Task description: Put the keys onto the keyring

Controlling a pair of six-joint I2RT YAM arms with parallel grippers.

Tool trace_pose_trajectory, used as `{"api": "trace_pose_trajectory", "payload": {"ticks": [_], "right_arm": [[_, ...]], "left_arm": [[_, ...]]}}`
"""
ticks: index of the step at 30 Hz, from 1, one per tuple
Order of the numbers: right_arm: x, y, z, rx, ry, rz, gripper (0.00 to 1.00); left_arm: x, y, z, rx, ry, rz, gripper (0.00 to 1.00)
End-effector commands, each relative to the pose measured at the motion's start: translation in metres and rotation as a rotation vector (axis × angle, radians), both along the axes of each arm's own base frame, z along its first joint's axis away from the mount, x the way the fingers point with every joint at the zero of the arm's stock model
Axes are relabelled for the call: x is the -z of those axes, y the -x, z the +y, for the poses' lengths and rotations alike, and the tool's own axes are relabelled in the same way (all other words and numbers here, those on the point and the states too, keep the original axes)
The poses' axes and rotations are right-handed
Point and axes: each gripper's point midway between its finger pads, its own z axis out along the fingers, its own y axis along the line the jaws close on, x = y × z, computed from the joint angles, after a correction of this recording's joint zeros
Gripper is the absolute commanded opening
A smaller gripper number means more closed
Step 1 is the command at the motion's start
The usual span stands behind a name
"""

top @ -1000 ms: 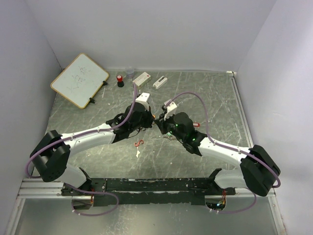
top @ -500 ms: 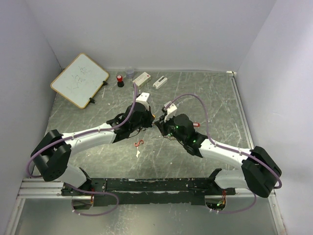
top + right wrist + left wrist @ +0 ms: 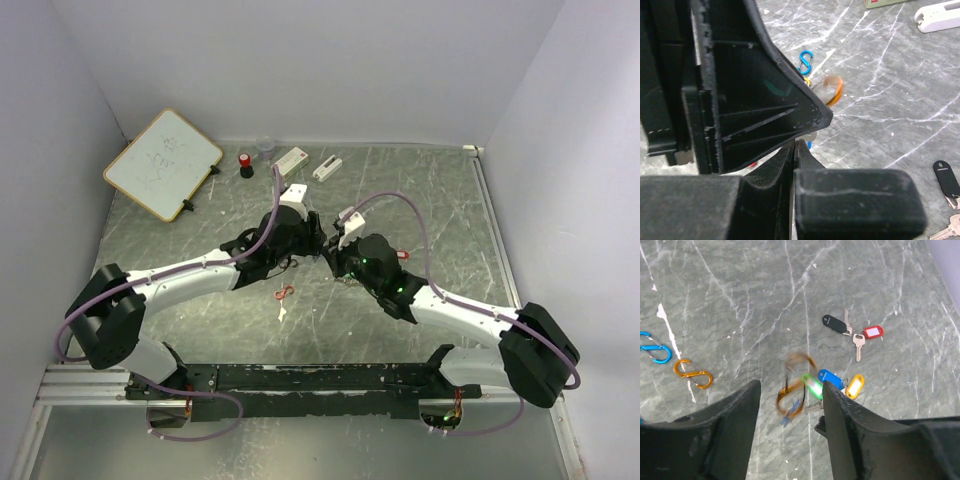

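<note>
We see the left gripper (image 3: 790, 390) hanging over the desk (image 3: 740, 285) with its jaws spread wide. Framed in the gap between them is the orange loop (image 3: 794, 382), blurred, and we take our bearings from it. Just right of the loop lie three of the keys in a cluster. The green-tagged key (image 3: 812, 388) is nearest, the blue-tagged key (image 3: 830, 377) is beside it, and the yellow-tagged key (image 3: 854, 386) is farthest from the loop. We cannot tell whether any of them is threaded on the loop.

In the left wrist view, the black-tagged key (image 3: 835, 324) and the red-tagged key (image 3: 873, 332) lie close together up and to the right of the loop, well apart from it. Well left of the loop lies an orange S-clip (image 3: 692, 374), with a blue S-clip (image 3: 654, 350) farther out still.

The right gripper (image 3: 793, 150) sits nose to nose with the left one, close by the loop. Its jaws are pressed together with only a thin seam showing, and we cannot tell whether anything is caught there.
</note>
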Motion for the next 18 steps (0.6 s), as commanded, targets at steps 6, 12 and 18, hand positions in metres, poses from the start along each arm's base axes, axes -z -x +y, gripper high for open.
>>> {"api": "trace_pose_trajectory", "payload": {"ticks": [6,12,18], "right_arm": [[-0.012,0.002,-0.005,0.018,-0.014,-0.033,0.0],[-0.013,0.002,-0.007,0.025,-0.013,-0.036,0.0],[-0.008,-0.001,-0.011,0.057,0.001,-0.023,0.0]], "left_arm": [[-0.006,-0.011,0.022,-0.128,-0.036,-0.023,0.69],[-0.008,-0.011,0.033,-0.164,-0.052,-0.033,0.7],[-0.008,-0.01,0.041,-0.192,-0.068,-0.04,0.69]]}}
